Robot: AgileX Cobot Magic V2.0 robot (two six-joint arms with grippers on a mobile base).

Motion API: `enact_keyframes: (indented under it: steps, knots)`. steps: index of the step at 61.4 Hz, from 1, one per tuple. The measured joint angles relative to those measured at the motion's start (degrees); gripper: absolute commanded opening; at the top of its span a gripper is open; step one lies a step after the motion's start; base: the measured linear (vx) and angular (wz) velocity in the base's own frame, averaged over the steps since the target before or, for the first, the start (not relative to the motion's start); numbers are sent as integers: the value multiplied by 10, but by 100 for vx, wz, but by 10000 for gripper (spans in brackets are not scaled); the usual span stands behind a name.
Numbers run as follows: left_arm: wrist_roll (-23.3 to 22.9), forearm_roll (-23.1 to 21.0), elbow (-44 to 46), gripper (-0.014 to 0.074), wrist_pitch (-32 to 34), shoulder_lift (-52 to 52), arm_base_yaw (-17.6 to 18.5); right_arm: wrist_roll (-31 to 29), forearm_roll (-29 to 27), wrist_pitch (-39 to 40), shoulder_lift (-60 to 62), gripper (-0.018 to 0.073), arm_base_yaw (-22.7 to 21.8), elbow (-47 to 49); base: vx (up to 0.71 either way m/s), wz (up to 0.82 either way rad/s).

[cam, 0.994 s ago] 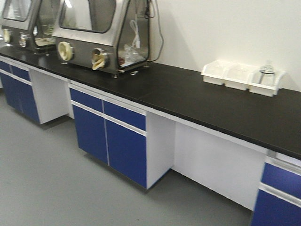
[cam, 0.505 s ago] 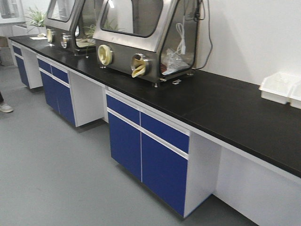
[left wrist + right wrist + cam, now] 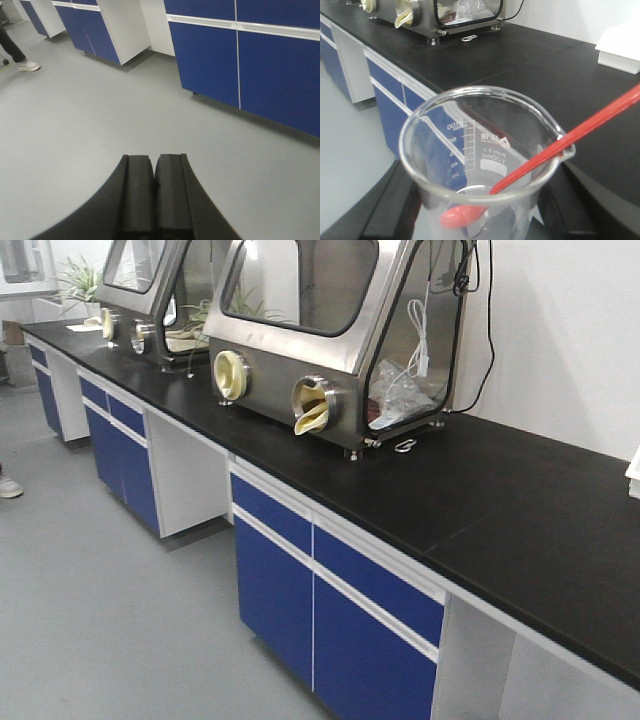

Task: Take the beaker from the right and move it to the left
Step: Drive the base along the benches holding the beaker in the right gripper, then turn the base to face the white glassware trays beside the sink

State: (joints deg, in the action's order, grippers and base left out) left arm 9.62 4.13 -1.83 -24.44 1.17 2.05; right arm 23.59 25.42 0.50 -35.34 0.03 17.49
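Black laboratory benchtop (image 3: 480, 490) runs along a white wall over blue cabinet doors (image 3: 275, 590), with a stainless glove box (image 3: 330, 330) standing on it and a second one behind. Right wrist view: the beaker (image 3: 480, 165), clear glass marked 100 ml, sits upright between the dark fingers of the right gripper (image 3: 482, 220), which appear clamped on its lower wall. It is held in the air in front of the bench edge and is not resting on anything. The red stick (image 3: 580, 127) lies across the spout with its bulb end on the beaker bottom. A white tray (image 3: 620, 47) sits on the bench beyond it. The left gripper (image 3: 154, 195) hangs over the grey floor (image 3: 100, 125), pads pressed together with nothing between them. Step in hand, as judged: transit leftward with the beaker. To do it well, keep the wrist level so the stick does not slide out over the lip, hold the clamp steady on smooth glass, and keep the protruding stick end away from the glove box when approaching the bench. Against the frame from a second ago, the front view has swung left along the bench: the row of white trays has left the picture except for a sliver at the right edge, the glove box sits larger and nearer centre, and a potted plant and a shoe (image 3: 29, 65) still show.
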Motion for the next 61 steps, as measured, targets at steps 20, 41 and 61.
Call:
enact_keyframes:
  steps: [20,41,61]
  knots:
    - [0,0,0,-6,0,0,0,0,0,0,0,-3,0,0,42,-30]
    - [0,0,0,-6,0,0,0,0,0,0,0,-3,0,0,32,-54]
    - [0,0,0,-6,0,0,0,0,0,0,0,-3,0,0,20,-74]
